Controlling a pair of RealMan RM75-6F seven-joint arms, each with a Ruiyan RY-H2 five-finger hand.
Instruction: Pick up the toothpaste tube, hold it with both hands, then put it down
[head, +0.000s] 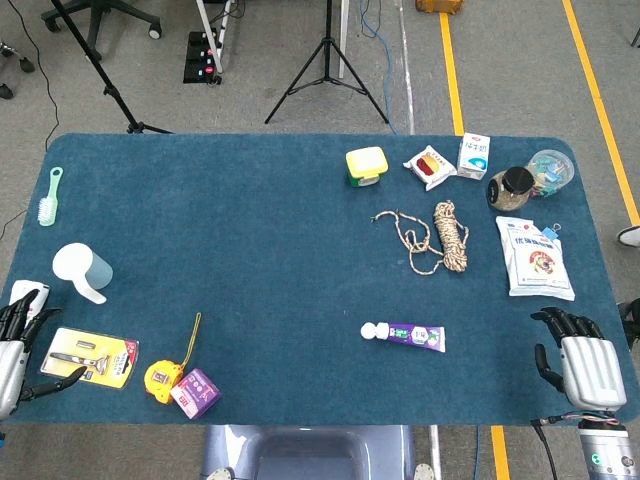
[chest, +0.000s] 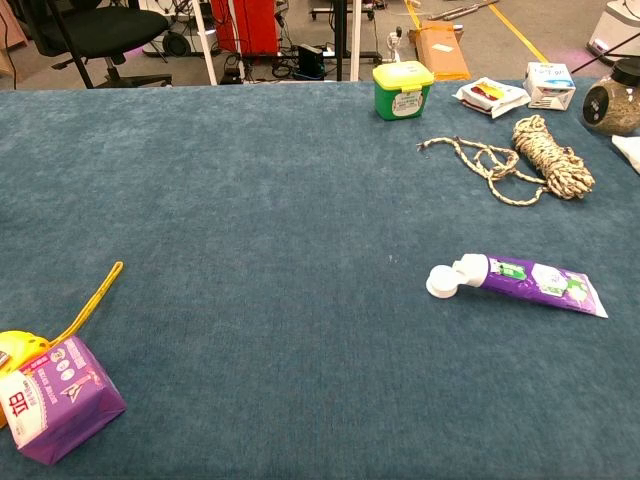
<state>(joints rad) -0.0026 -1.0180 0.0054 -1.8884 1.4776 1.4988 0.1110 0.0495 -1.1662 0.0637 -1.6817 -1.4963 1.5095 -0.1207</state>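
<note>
The toothpaste tube (head: 405, 335) is seen lying flat on the blue table (head: 270, 280), in the near right part, with its white cap to the robot's left and its flat crimped tail to the right. In the chest view the tube (chest: 530, 278) is shown as purple with a white patch, the wide cap resting on the cloth. It is judged to be light and soft-walled, likely to dent or slide if squeezed hard, with a glossy skin that may slip; the firmer shoulder just behind the cap, or the middle of the body taken across its width, is thought the better place to be gripped, leaving the tail free for the other hand.

Nothing touches the tube. The right hand (head: 585, 362) rests at the table's near right corner, well apart from it, fingers spread and holding nothing. The left hand (head: 18, 340) is at the near left edge, fingers apart and empty, beside a packaged razor (head: 88, 357).

Farther off, a coiled rope (head: 440, 237) lies beyond the tube, a white packet (head: 536, 258) to its right, and a yellow tape measure (head: 163, 378) with a purple box (head: 196, 392) to the left.
</note>
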